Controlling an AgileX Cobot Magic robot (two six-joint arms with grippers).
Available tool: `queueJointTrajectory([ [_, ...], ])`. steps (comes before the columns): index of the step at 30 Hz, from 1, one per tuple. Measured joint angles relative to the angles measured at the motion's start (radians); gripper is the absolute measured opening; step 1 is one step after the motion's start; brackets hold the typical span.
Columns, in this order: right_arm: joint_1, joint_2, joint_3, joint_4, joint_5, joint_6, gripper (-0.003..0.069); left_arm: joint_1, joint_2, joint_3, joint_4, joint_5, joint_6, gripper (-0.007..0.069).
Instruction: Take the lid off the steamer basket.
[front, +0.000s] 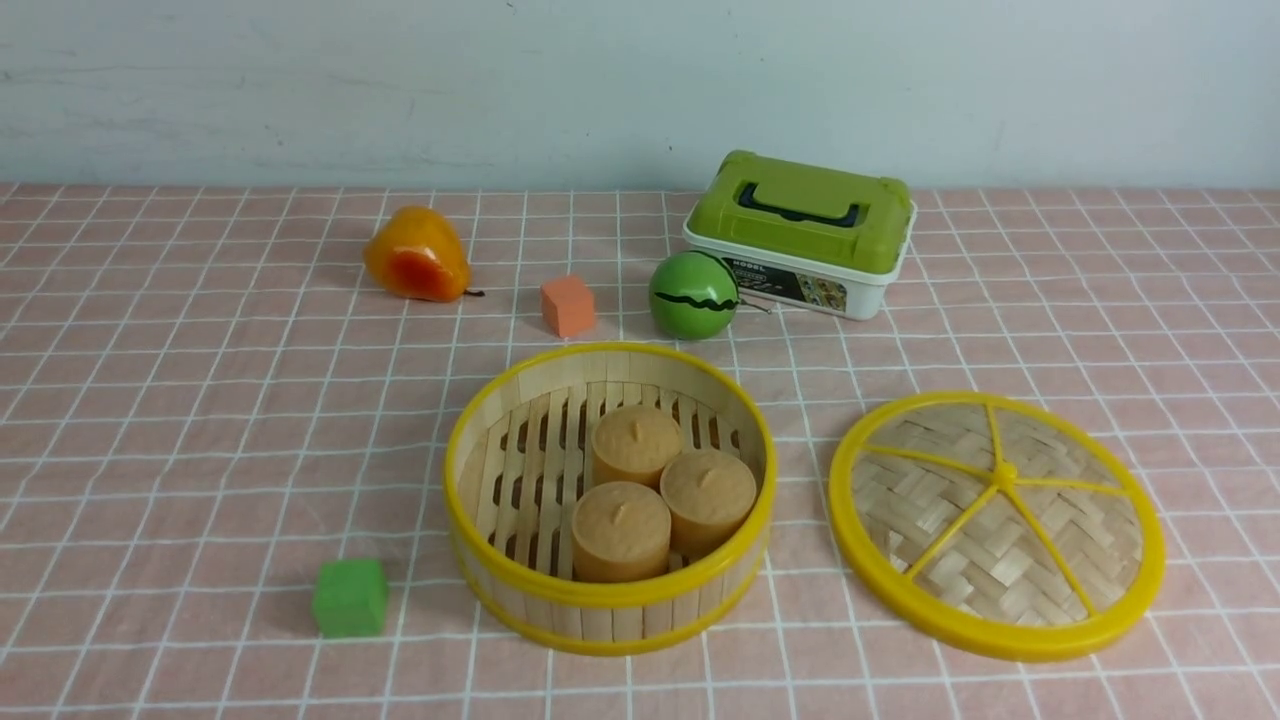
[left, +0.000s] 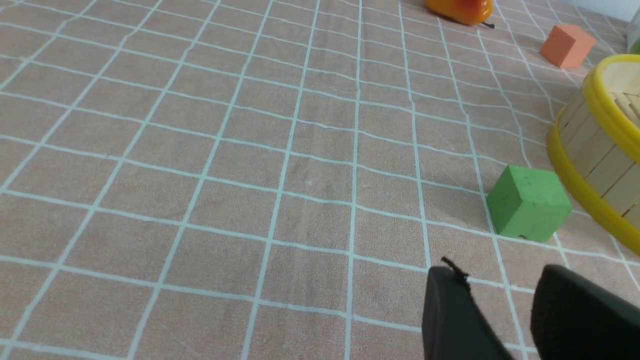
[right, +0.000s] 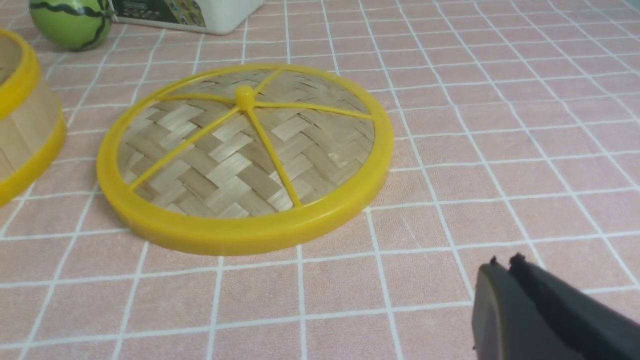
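The steamer basket (front: 610, 600) stands open near the table's front centre, with three tan cylinder buns (front: 660, 490) inside; its wall also shows in the left wrist view (left: 600, 155) and the right wrist view (right: 25, 125). The lid (front: 1000, 520) lies flat on the cloth to the basket's right, apart from it, and also shows in the right wrist view (right: 245, 155). Neither gripper shows in the front view. My left gripper (left: 500, 280) is open and empty, near a green cube. My right gripper (right: 502, 262) is shut and empty, a little short of the lid.
A green cube (front: 350, 597) sits left of the basket. An orange pear (front: 415, 255), an orange cube (front: 567, 305), a green melon ball (front: 693, 294) and a white box with a green lid (front: 800, 235) stand behind. A pink checked cloth (front: 200, 420) covers the table.
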Motion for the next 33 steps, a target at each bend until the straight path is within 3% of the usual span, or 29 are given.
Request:
queueJointTrajectory([
  [33, 0.023, 0.0, -0.004, 0.018, 0.024, 0.004, 0.0031, 0.0, 0.0, 0.0, 0.0, 0.0, 0.0, 0.0239],
])
